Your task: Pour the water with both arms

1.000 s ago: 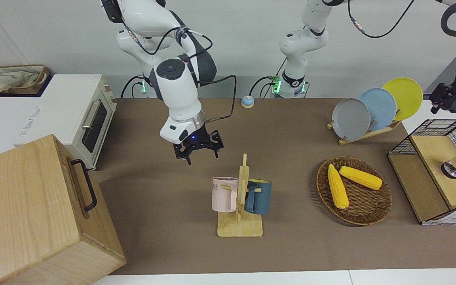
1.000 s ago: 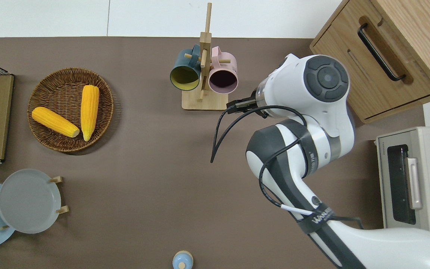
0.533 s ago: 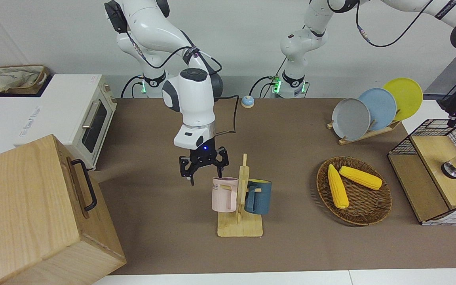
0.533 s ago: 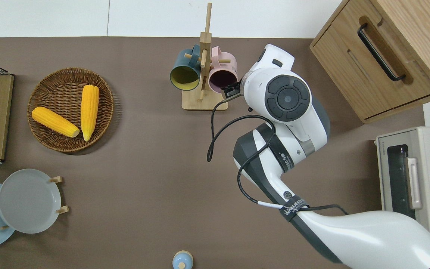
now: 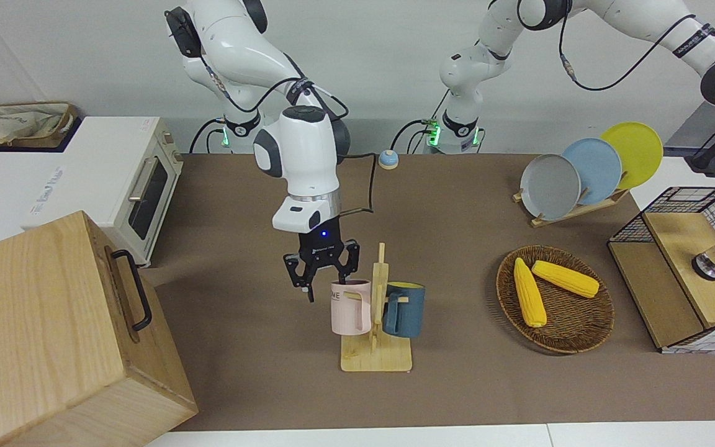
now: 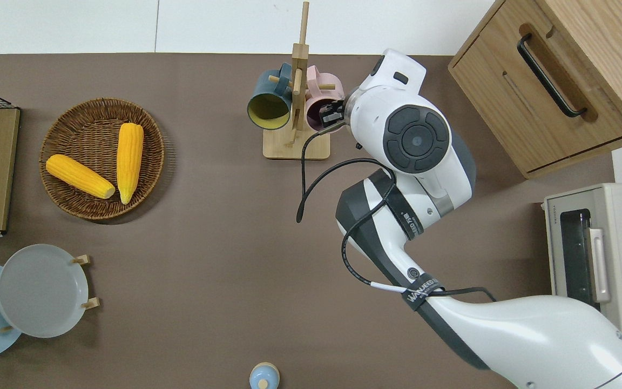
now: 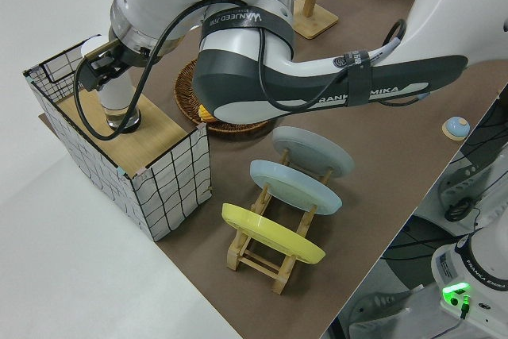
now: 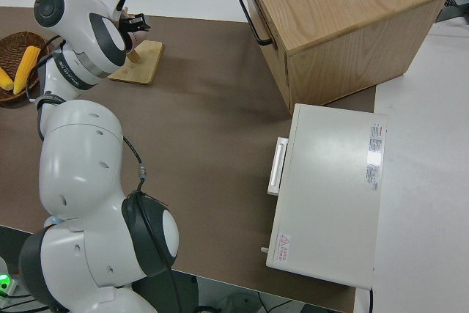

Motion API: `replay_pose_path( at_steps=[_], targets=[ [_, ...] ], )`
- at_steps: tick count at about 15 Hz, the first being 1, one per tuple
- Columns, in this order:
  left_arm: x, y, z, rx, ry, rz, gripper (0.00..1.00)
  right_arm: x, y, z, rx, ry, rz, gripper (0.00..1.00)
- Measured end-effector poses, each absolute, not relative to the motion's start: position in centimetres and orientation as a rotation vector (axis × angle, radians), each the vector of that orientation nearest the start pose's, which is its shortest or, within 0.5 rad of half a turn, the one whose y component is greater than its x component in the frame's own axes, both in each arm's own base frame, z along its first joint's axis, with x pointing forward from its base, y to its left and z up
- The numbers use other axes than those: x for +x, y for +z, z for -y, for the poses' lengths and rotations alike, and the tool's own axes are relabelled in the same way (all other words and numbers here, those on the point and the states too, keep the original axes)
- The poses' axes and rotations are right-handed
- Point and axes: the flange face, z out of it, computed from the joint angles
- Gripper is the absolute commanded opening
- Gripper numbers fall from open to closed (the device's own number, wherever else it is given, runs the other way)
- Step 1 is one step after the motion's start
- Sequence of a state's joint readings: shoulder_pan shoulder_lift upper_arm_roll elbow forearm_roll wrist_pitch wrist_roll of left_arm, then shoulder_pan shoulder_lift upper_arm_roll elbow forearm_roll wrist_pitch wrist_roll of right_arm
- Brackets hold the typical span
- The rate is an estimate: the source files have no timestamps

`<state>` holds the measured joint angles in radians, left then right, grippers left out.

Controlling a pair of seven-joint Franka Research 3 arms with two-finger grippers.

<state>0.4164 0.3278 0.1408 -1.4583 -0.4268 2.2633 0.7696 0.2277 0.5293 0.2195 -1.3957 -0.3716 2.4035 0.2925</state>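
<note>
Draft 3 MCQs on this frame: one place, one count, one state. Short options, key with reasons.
1. Where is the pink mug?
A. in the wicker basket
B. hanging on the wooden mug stand
C. on the toaster oven

2. How many corn cobs lie in the wicker basket?
A. one
B. two
C. three

3. How does the right gripper stand?
A. open at the pink mug's rim
B. shut on a plate
C. shut on the blue mug

Key:
1 B, the mug hangs beside the stand's post, opposite the blue mug.
2 B, two yellow cobs lie side by side in the basket.
3 A, its fingers are spread, one on each side of the rim in the front view.
</note>
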Motion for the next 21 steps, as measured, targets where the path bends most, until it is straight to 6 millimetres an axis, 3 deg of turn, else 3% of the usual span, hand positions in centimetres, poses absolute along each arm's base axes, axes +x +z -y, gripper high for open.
replay_pose_path(
  at_steps=[3, 8, 14, 15, 16, 17, 19, 20, 21],
  targets=[
    [61.0, 54.3, -35.4, -2.981, -0.944, -0.021, 1.0, 68.8, 46.0, -29.2, -3.009, -0.832, 0.478, 0.019],
    [61.5, 52.0, -36.1, -2.985, -1.027, 0.001, 1.0, 68.8, 45.9, -29.1, -3.024, -0.821, 0.481, 0.0],
    [62.0, 51.1, -36.0, -2.982, -1.076, 0.032, 0.99, 68.7, 46.2, -28.9, -3.039, -0.801, 0.474, 0.0],
    [62.0, 51.0, -36.0, -2.981, -1.079, 0.035, 0.91, 68.7, 46.5, -28.9, -3.042, -0.8, 0.471, 0.0],
    [62.0, 50.9, -36.1, -2.98, -1.079, 0.032, 0.73, 68.6, 46.7, -28.9, -3.043, -0.8, 0.467, 0.0],
    [62.0, 50.8, -36.1, -2.981, -1.079, 0.03, 0.47, 68.6, 46.9, -28.7, -3.047, -0.797, 0.462, 0.0],
    [62.1, 50.7, -36.1, -2.982, -1.082, 0.03, 0.12, 68.6, 47.3, -28.3, -3.06, -0.787, 0.451, 0.0],
    [62.1, 50.7, -36.1, -2.982, -1.083, 0.031, 0.02, 68.6, 47.5, -28.0, -3.07, -0.777, 0.444, 0.0],
    [62.1, 50.7, -36.1, -2.983, -1.083, 0.031, 0.0, 68.6, 47.7, -27.6, -3.08, -0.769, 0.437, 0.0]
  ],
)
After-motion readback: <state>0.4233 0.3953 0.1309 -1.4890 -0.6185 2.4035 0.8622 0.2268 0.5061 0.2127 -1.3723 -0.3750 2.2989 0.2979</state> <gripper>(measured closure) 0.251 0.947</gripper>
